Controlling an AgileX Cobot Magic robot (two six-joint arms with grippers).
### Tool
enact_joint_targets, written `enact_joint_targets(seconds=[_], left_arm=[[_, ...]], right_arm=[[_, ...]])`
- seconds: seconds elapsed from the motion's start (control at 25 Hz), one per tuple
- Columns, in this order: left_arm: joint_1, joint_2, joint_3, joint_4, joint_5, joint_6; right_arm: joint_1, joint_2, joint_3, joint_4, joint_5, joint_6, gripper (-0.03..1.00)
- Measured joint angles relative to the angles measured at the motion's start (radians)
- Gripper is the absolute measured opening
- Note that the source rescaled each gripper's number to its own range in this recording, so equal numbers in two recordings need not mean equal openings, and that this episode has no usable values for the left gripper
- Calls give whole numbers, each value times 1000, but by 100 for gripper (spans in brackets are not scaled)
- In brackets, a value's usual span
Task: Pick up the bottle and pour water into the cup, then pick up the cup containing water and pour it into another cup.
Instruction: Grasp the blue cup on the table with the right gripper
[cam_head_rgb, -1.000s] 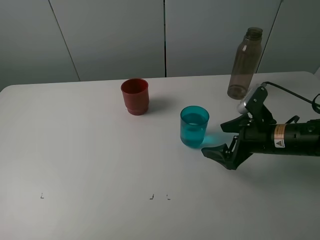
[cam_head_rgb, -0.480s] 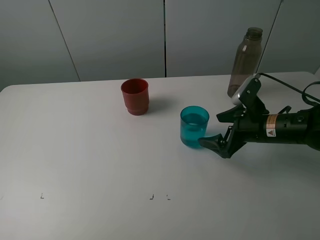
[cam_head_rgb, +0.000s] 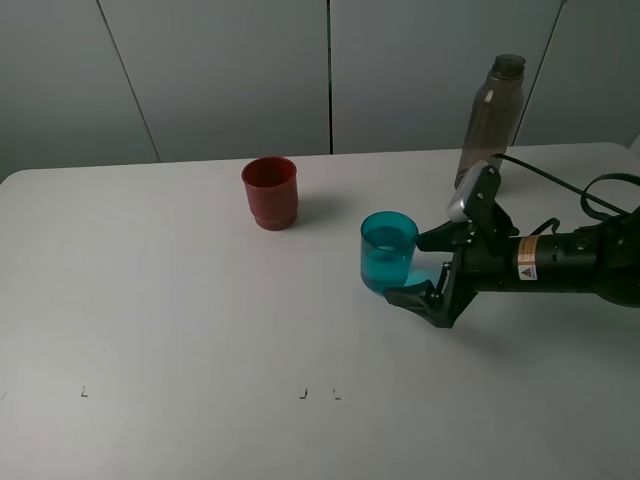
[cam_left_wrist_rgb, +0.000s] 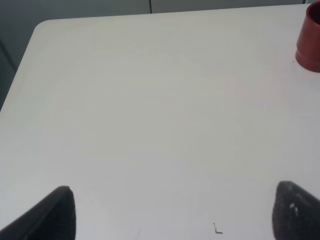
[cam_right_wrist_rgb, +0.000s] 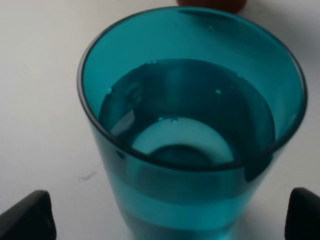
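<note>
While your right gripper (cam_head_rgb: 405, 268) stands wide open just beside the translucent teal plastic tumbler (cam_head_rgb: 388, 252) of water, centre it, close gently, lift level.

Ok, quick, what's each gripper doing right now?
Left gripper: open, holding nothing.
Right gripper: open, jaws on either side of the teal cup, not clamped on it.

My right pincer (cam_head_rgb: 412, 268) is spread wide, a finger on each side of the teal cup (cam_head_rgb: 388, 255) with a small gap either way. The bottle (cam_head_rgb: 490, 120) stands close behind my arm. The red cup (cam_head_rgb: 270, 192) is well apart, open worktop (cam_head_rgb: 150, 300) in between.
</note>
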Motion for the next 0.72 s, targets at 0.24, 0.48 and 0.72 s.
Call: enact_joint_targets(seconds=[0.24,0.48,0.72], left_arm=[[0,0,0,0,0,0],[0,0,0,0,0,0],[0,0,0,0,0,0]], right_arm=[[17,29,-42,0,-18,-16,100],[17,55,-69,0,-23,-18,100],[21,66,-84,2,-56,-37,100]])
